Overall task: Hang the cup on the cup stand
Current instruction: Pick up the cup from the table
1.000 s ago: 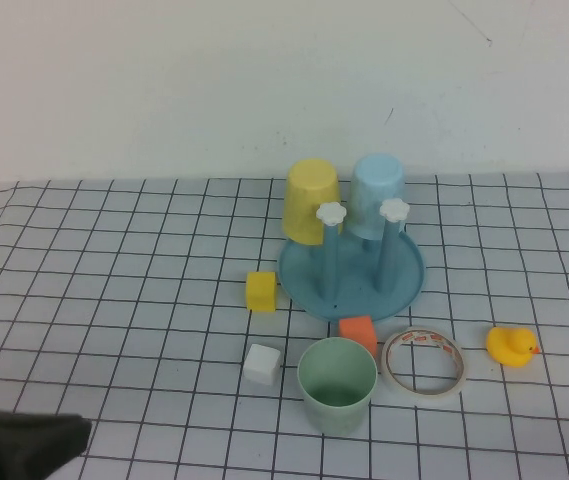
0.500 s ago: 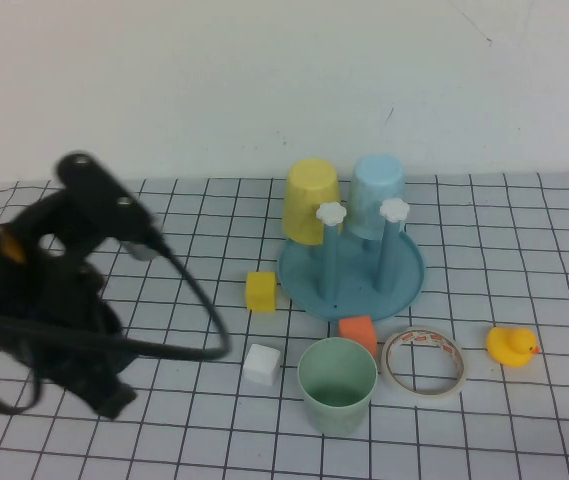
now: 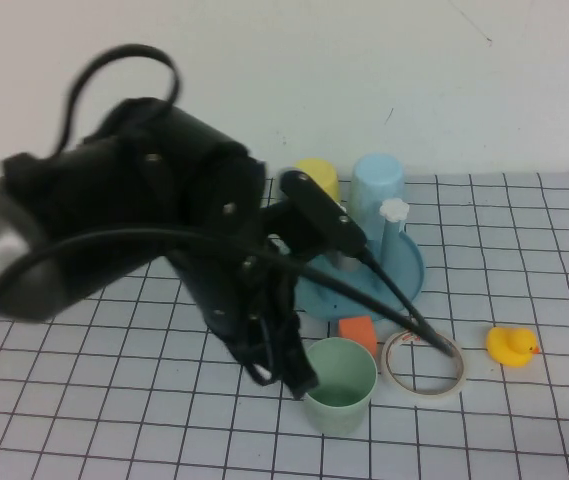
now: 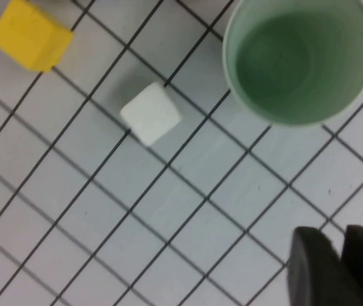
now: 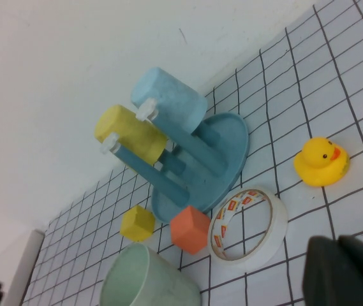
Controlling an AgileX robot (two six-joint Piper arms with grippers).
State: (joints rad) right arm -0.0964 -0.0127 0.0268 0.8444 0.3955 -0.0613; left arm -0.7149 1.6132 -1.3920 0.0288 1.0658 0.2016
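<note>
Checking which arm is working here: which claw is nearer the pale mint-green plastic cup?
The left. The left claw hovers right beside the pale mint-green plastic cup, on its left. The right claw is outside the high view, farther off near the tape roll.

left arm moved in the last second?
Yes. The left gripper has swung in from the table's near left corner toward the middle, and now hangs beside the upright cup. The right gripper is parked, shut.

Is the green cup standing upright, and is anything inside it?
Upright and empty: the green cup stands mouth-up on the table, its bare bottom visible from above.
</note>
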